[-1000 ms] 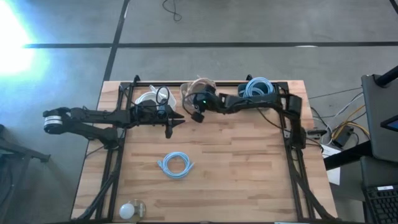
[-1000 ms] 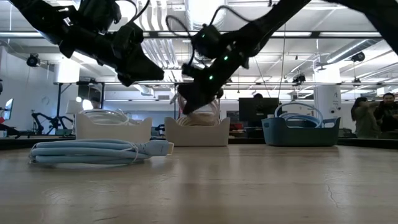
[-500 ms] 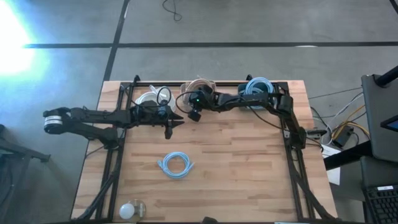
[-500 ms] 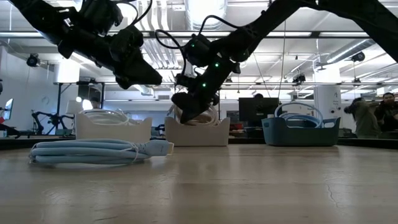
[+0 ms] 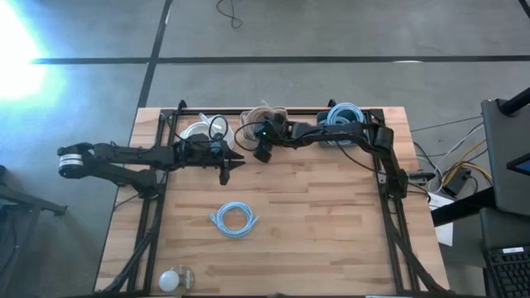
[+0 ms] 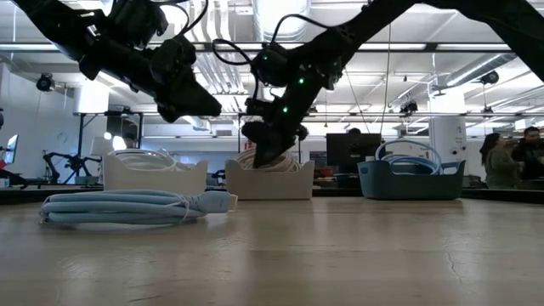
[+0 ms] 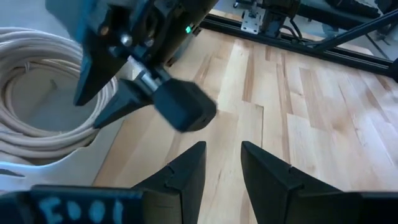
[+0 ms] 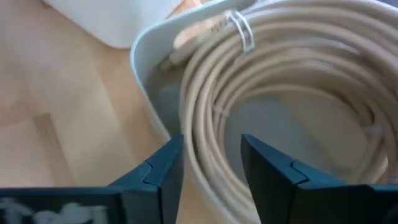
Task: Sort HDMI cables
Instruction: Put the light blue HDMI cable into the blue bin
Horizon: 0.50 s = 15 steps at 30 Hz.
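A beige HDMI cable coil [image 8: 280,81] lies in the white middle bin [image 6: 268,180] at the table's far edge. My right gripper [image 8: 211,158] hangs open, slanting down over the bin's near rim [image 8: 146,68]. Its fingers stand on either side of the coil's near arc. A light blue coil [image 5: 233,219] lies flat on the table's middle, also seen in the low view [image 6: 127,206]. My left gripper [image 7: 222,162] is open with nothing between its fingers. It hovers above the table just left of the right gripper [image 5: 262,151]. My right gripper stands open from above, slanting from the right side, with one finger [image 8: 163,171] on either side of the near arc [image 8: 214,134] of the beige coil. I cannot tell whether the fingers touch the strands. The coil lies in the bin.
A white bin [image 5: 197,132] with white coils stands at the far left. A blue basket [image 6: 410,180] with light blue coils stands at the far right. A small pale round object [image 5: 175,279] sits near the front left corner. People stand in the room beyond the table.
My right gripper has tipped further downward and sunk a little toward the middle bin. The beige coil, which hung below its fingers above the bin, now lies inside the bin.
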### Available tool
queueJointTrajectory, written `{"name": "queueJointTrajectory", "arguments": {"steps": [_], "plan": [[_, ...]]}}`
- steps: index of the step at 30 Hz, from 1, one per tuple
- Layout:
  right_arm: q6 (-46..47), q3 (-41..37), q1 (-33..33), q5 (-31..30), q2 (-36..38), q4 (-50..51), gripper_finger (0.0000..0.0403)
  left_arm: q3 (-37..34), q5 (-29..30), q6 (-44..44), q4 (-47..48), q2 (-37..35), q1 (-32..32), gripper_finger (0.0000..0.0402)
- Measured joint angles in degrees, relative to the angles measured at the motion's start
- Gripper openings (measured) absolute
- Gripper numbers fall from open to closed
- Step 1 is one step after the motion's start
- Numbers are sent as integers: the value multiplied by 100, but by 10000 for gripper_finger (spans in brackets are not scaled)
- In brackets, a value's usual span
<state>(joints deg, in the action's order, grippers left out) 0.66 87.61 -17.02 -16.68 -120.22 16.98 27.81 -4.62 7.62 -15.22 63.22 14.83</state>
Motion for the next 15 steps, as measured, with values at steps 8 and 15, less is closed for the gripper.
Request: {"name": "queueJointTrajectory", "arguments": {"steps": [8,15], "plan": [[591,6,294,19,576,1254,173,2,-87,140,402,0,-63,131],[645,-29,912,84,1253,1820,176,0,-395,394,1370,0,-483,131]]}}
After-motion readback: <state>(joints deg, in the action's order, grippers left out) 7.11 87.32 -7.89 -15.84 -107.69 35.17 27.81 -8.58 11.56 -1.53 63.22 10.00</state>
